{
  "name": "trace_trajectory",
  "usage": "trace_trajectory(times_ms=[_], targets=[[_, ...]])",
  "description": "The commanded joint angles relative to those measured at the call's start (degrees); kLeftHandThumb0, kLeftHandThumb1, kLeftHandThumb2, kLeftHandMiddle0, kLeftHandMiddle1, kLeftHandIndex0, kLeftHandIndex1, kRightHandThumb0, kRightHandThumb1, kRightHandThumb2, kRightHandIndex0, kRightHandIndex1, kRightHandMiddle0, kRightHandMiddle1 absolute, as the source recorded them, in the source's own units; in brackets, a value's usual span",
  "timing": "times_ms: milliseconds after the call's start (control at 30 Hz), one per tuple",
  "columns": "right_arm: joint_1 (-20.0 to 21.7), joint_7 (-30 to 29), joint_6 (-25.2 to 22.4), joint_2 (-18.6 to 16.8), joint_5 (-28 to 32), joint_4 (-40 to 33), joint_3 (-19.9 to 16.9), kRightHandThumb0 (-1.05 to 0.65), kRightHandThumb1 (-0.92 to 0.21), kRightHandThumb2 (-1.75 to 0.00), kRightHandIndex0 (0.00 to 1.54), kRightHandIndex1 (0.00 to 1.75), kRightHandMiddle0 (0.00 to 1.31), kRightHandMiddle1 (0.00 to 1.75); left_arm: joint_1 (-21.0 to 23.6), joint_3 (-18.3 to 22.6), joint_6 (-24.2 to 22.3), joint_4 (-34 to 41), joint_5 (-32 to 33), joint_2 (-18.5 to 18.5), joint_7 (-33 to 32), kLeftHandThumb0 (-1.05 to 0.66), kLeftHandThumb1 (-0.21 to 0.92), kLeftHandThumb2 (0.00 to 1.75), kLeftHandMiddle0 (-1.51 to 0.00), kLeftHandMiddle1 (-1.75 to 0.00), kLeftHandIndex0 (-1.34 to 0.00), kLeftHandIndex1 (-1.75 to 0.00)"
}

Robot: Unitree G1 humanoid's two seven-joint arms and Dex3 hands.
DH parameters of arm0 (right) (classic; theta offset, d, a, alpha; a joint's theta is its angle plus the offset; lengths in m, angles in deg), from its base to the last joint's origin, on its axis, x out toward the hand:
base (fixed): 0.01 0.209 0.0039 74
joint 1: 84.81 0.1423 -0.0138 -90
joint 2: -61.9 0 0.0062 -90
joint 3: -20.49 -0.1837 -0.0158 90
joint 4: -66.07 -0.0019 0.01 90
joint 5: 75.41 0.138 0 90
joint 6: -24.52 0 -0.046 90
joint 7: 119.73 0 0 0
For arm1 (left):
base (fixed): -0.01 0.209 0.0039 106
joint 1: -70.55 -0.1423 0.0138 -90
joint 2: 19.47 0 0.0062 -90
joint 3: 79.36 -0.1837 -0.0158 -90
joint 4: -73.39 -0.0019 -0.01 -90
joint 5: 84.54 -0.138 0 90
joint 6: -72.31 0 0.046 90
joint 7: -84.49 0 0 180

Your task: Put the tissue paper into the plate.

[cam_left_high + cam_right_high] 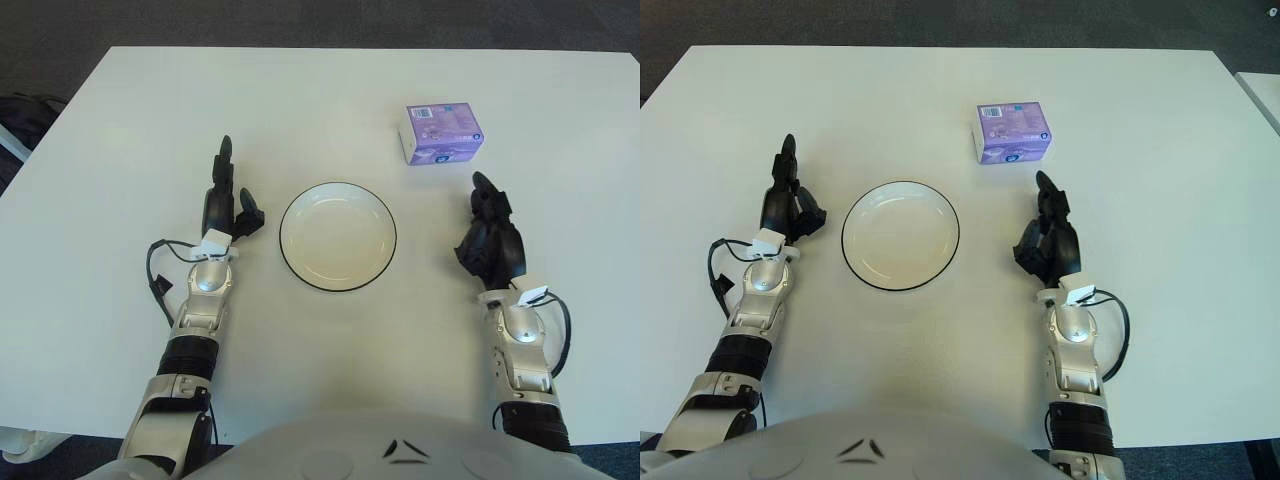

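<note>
purple tissue pack (441,133), label unreadable, empty plate (338,236)

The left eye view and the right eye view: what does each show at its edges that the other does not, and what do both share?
Only the left eye view shows a dark bag-like object on the floor past the table's left edge. Only the right eye view shows a corner of a second white surface at the right edge. Both share the white table, the empty round white plate with a black rim, the purple tissue paper pack beyond it to the right, the left robot hand left of the plate and the right robot hand right of it.
</note>
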Motion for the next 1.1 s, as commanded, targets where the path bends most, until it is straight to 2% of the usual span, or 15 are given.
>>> trace_trajectory(times_ms=[0,100,233,400,500,700,900,1000,1067], targets=[[1.0,-0.2,0.0,1.3,1.5,-2.1,-2.3,-0.62,-0.92,-1.01,0.13,0.01,0.0,0.35,-6.4,-1.9,-0.3,-8.5,-1.1,-3.5,-1.1,-0.95,0.92,1.2,0.0,0.0,0.0,0.0],[3.4,-0.2,-4.0,3.2,3.0,-6.4,-4.1,-0.63,-0.92,-1.01,0.14,0.02,0.0,0.38,-6.1,-1.9,-0.4,-8.9,-1.1,-3.7,-1.3,-0.95,0.92,1.19,0.0,0.0,0.0,0.0],[6.6,-1.1,-7.1,4.2,1.5,-9.0,-4.4,-0.62,-0.92,-0.98,0.15,0.02,0.0,0.42,-5.8,-2.1,-0.4,-9.2,-1.1,-3.8,-1.6,-0.95,0.92,1.19,0.0,0.0,0.0,0.0],[12.8,-2.6,-9.5,6.2,-2.1,-7.8,-3.9,-0.61,-0.92,-0.95,0.17,0.02,0.0,0.48,-5.5,-2.1,-0.6,-9.4,-0.9,-3.9,-1.3,-0.94,0.92,1.19,-0.01,0.0,0.0,0.0],[15.3,-2.9,-9.9,8.1,-4.7,-7.3,-4.1,-0.61,-0.92,-0.94,0.18,0.02,0.0,0.49,-5.3,-2.1,-0.8,-9.5,-0.6,-4.0,-1.2,-0.94,0.92,1.2,-0.01,0.0,0.0,0.0],[17.7,-2.7,-9.3,10.2,-6.6,-5.7,-4.7,-0.59,-0.92,-0.93,0.19,0.03,0.0,0.54,-4.9,-2.0,-0.8,-9.8,-0.3,-4.2,-1.2,-0.94,0.92,1.2,-0.01,0.0,0.0,0.0],[24.5,0.0,-7.7,17.6,-7.0,0.4,-6.4,-0.58,-0.92,-0.93,0.2,0.03,0.0,0.61,-4.6,-2.0,-0.6,-10.1,-0.5,-4.2,-1.4,-0.94,0.92,1.2,0.0,0.0,0.0,0.0],[27.9,1.1,-8.8,21.7,-9.5,2.4,-5.8,-0.58,-0.92,-0.92,0.19,0.02,0.0,0.63,-4.4,-2.0,-0.4,-10.5,-0.7,-4.1,-1.6,-0.94,0.92,1.2,0.0,0.0,0.0,0.0],[30.5,3.4,-12.6,25.2,-11.9,1.6,-4.6,-0.59,-0.92,-0.91,0.18,0.01,0.0,0.63,-4.3,-1.9,-0.2,-10.7,-0.6,-4.1,-1.7,-0.94,0.92,1.2,0.0,0.0,0.0,0.0]])
